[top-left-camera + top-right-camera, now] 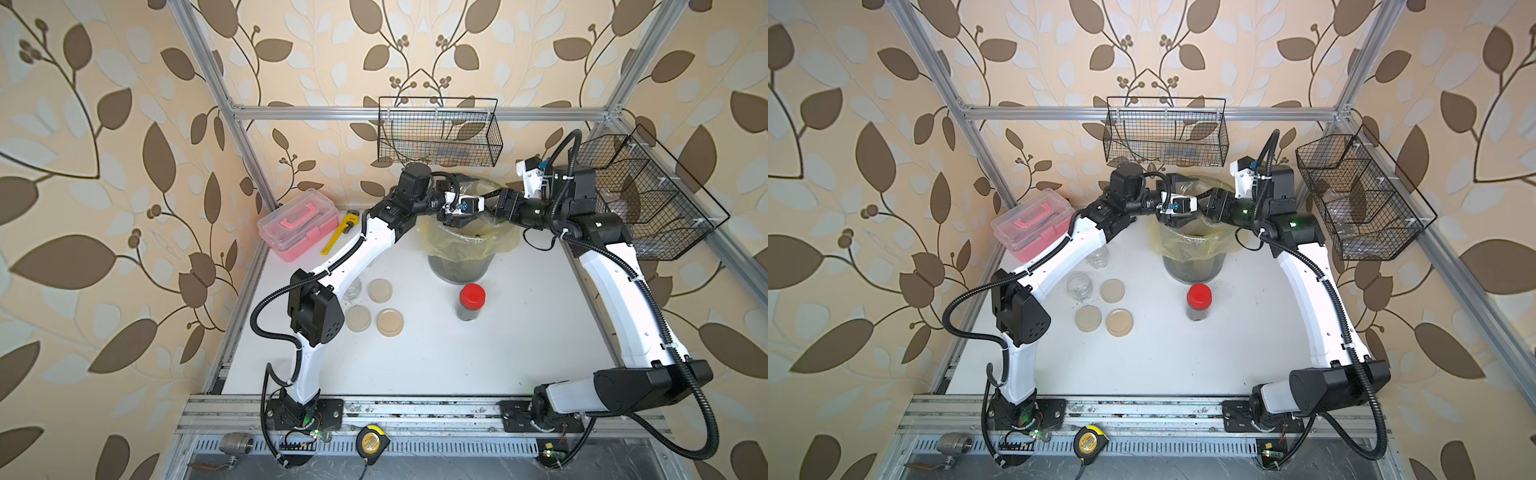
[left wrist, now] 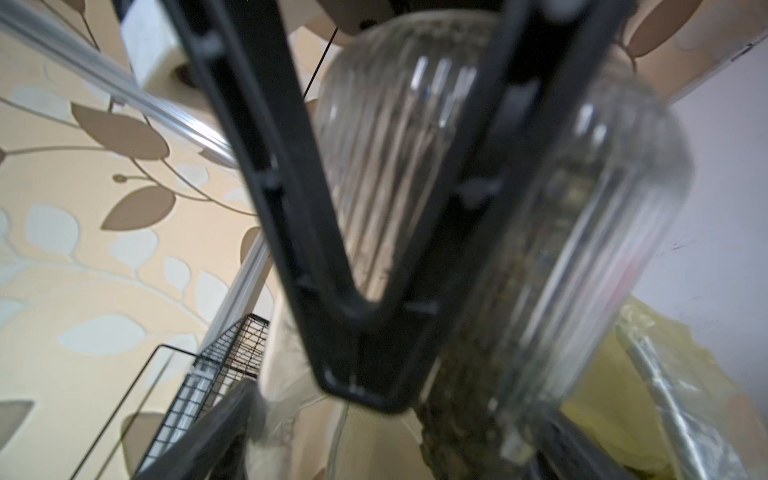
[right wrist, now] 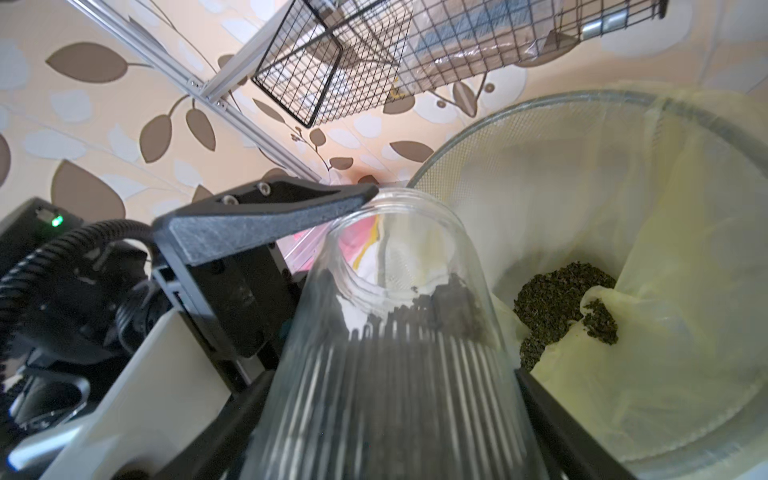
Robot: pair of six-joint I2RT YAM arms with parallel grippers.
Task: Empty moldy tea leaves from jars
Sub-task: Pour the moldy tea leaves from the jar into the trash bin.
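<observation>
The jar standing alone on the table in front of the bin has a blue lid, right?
No, its lid is red, not blue; both top views show it. The jar does stand alone on the table in front of the bin.

The right gripper (image 3: 395, 424) clasps a ribbed, lidless jar (image 3: 386, 332) (dark bits cling inside), with tea leaves (image 3: 552, 303) heaped in the lined bin (image 3: 623, 99) at three o'clock of its mouth.

White table (image 1: 457, 357) — bin (image 1: 459, 268), toolbox (image 1: 297, 226), lids (image 1: 380, 290), jars (image 1: 471, 305), prob. wrench (image 1: 338, 233).
</observation>
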